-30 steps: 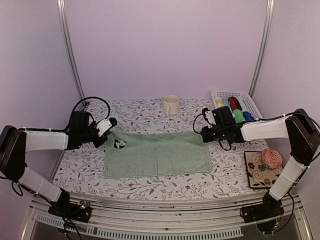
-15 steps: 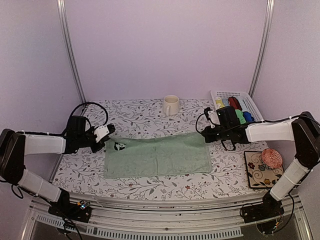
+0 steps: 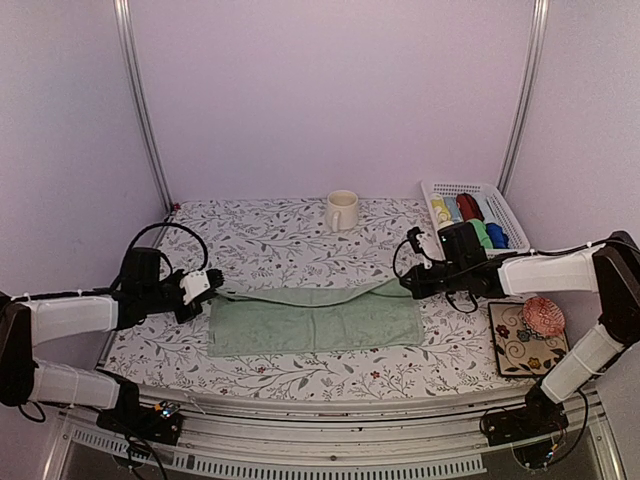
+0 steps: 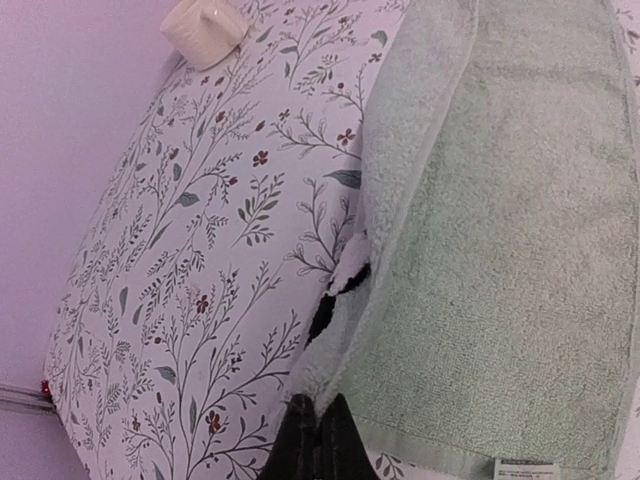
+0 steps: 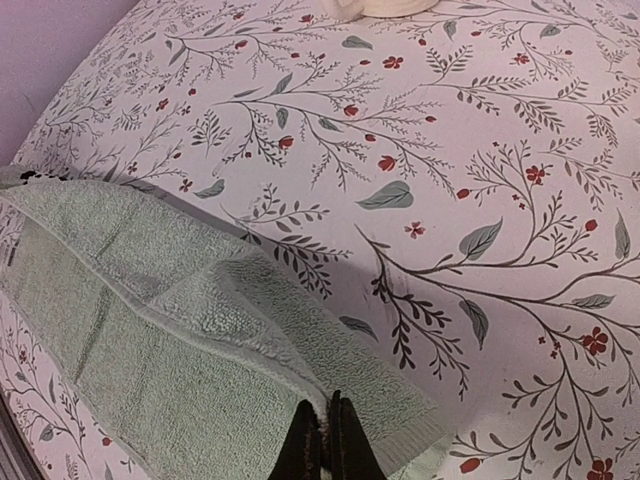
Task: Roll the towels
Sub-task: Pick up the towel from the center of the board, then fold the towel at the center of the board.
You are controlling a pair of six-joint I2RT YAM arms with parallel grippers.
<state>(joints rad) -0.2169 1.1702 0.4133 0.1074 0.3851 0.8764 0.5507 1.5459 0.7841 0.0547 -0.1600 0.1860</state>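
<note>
A pale sage green towel (image 3: pixel 315 322) lies on the floral tablecloth, its far edge lifted and folded toward me. My left gripper (image 3: pixel 212 291) is shut on the towel's far left corner, and the left wrist view shows its fingertips (image 4: pixel 318 440) pinching the cloth (image 4: pixel 500 230) by a black-and-white patch (image 4: pixel 340 290). My right gripper (image 3: pixel 405 284) is shut on the far right corner, and the right wrist view shows its fingertips (image 5: pixel 328 445) pinching the folded edge (image 5: pixel 200 330). No cream towel is in view.
A cream mug (image 3: pixel 341 210) stands at the back centre and shows in the left wrist view (image 4: pixel 203 28). A white basket (image 3: pixel 470 210) of coloured items sits back right. A patterned tile (image 3: pixel 526 337) with a pink shell-like object (image 3: pixel 543 315) is at the right.
Both grippers have drawn toward the near edge with the towel's far corners, lifting the far edge and folding it forward. The panda patch no longer shows from above.
</note>
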